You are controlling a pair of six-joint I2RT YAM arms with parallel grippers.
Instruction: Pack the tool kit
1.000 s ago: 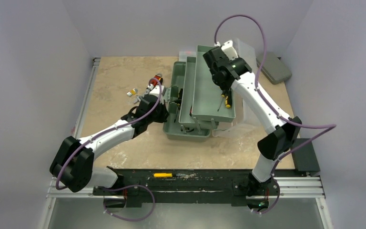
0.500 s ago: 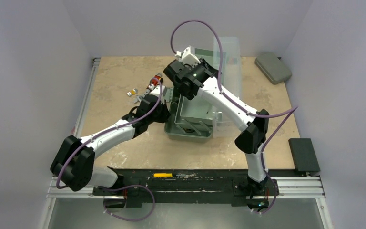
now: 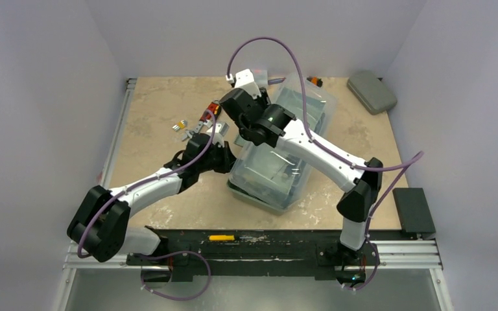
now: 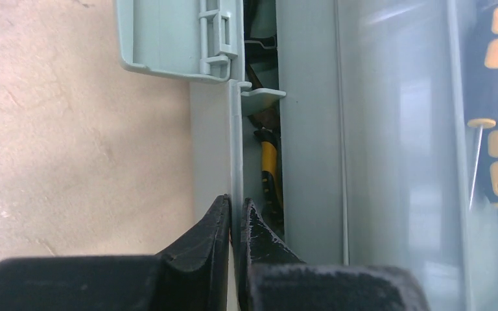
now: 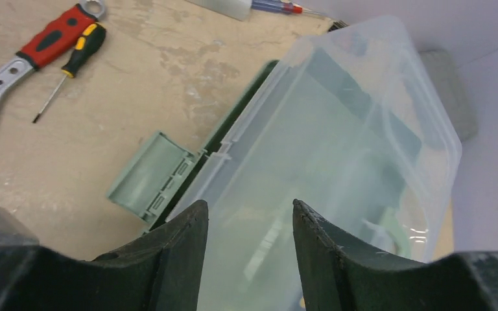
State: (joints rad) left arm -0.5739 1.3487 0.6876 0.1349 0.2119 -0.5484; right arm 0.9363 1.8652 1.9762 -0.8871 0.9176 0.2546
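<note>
One sage-green toolbox (image 3: 269, 175) sits skewed in the middle of the counter (image 3: 162, 97). Its single translucent lid (image 5: 337, 149) is down over it, and one green latch (image 5: 150, 176) is flapped outward. There are two hands at it. The left hand (image 4: 234, 204) is pinched narrow onto the thin edge of the box's wall. The right hand (image 5: 248, 214) hangs above the lid with its fingers partly open, gripping nothing.

To the left of the box lie one red-handled adjustable wrench (image 5: 39, 45) and one small screwdriver (image 5: 78, 52) with a black-and-yellow handle, just beside each other. Yellow-and-black handles (image 4: 493, 139) show through the lid, though I cannot tell how many. One grey pad (image 3: 371, 91) rests at the far right corner.

The counter is beige, mottled like stone and scuffed white in places. Plain pale walls (image 3: 39, 97) close it in on three sides.
</note>
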